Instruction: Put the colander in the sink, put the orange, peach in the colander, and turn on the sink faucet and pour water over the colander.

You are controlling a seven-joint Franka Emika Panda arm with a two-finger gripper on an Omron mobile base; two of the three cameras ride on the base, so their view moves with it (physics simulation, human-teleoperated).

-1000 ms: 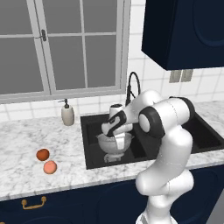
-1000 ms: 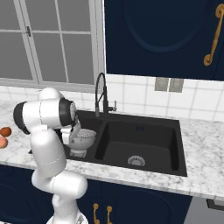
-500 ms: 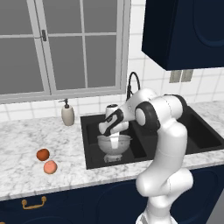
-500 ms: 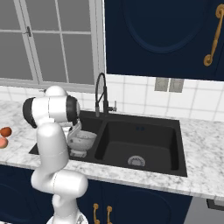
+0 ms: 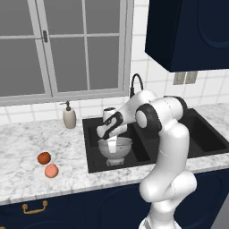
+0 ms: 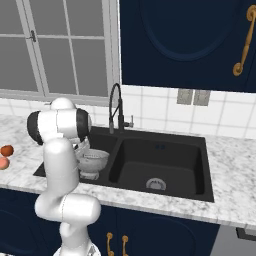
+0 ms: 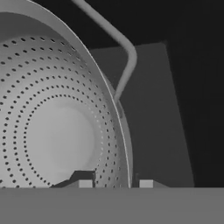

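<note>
The grey perforated colander [image 5: 117, 149] [image 6: 93, 161] stands upright in the left basin of the black sink [image 5: 92, 154] [image 6: 165, 162]. My gripper [image 5: 112, 142] [image 7: 115, 184] hangs over its near rim, one fingertip inside the bowl [image 7: 52, 131] and one outside. The jaws are slightly apart, with a small gap to the rim on each side. The orange [image 5: 44, 157] [image 6: 6, 150] and the paler peach [image 5: 51, 170] [image 6: 2, 163] lie side by side on the marble counter left of the sink. The black gooseneck faucet [image 5: 135, 83] [image 6: 115, 106] rises behind the basins' divider.
A beige soap dispenser [image 5: 69, 117] stands at the back of the counter, left of the sink. The right basin has a silver drain [image 6: 156, 184]. A window is behind the counter and dark blue cabinets [image 5: 188, 31] hang above on the right.
The hand has shifted a little to the left over the colander and its fingers have parted slightly from the rim. The colander stays put in the basin.
</note>
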